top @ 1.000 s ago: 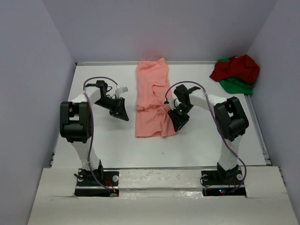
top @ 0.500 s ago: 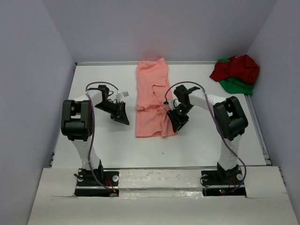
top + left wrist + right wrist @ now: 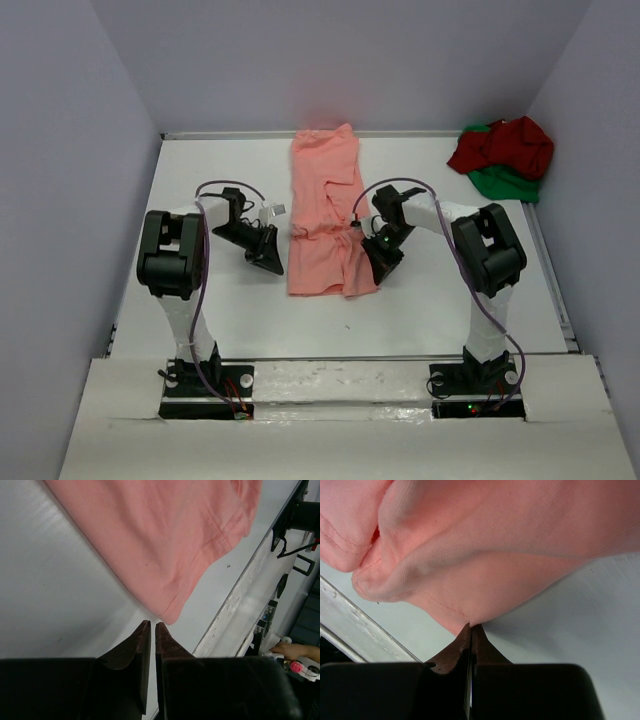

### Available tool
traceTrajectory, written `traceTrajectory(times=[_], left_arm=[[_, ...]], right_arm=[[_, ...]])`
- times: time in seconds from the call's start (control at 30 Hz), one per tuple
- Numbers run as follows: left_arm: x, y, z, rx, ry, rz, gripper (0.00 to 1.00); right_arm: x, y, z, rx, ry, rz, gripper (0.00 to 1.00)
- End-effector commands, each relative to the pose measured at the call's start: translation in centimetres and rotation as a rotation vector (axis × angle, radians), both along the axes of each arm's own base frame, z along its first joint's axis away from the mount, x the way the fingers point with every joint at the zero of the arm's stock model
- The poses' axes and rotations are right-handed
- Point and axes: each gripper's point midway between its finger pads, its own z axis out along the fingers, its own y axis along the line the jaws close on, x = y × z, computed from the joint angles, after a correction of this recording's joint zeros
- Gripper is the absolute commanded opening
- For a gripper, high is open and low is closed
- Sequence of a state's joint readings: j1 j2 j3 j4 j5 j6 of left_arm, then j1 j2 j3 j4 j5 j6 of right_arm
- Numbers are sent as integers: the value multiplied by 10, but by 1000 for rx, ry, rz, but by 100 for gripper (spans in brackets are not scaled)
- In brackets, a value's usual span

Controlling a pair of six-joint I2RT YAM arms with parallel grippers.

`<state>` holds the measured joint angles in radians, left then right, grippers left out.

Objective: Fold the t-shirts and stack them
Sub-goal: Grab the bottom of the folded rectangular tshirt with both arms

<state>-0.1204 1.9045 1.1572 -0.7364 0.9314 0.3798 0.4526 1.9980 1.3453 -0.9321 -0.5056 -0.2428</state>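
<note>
Visibly soft, creased salmon-pink t-shirt [image 3: 325, 212]; right end effector [image 3: 470, 628] pinching hem; left end effector [image 3: 152, 626] nearly closed, empty.

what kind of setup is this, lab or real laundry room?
Looks like a lab test cell: bare white table boxed in by plain walls, two bolted arms, only a salmon-pink shirt and a red-and-green shirt pile on it.

Matt pink cloth shirt [image 3: 324, 215], stitched hems
</note>
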Motion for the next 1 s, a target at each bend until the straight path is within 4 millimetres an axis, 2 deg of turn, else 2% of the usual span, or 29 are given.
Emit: traceTrajectory(times=[0.0,0.23,0.53,0.67,0.83,0.97], left_arm=[[-8,-4,-6,-6,43,-7,20],[-15,-14,-11,18,50,-40,35],[-24,-26,-18,67,50,-85,40],[-26,-27,-22,105,47,-87,40],[-21,-19,-28,173,33,-81,30],[-17,-12,-28,219,24,-100,29]], right_arm=[[2,-3,0,2,-6,1,0],[6,-6,-1,-5,-12,-5,0],[10,-7,0,0,-17,-8,0],[12,-7,2,1,-25,-6,0],[13,-9,2,4,-25,-12,0],[15,-9,1,3,-29,-9,0]])
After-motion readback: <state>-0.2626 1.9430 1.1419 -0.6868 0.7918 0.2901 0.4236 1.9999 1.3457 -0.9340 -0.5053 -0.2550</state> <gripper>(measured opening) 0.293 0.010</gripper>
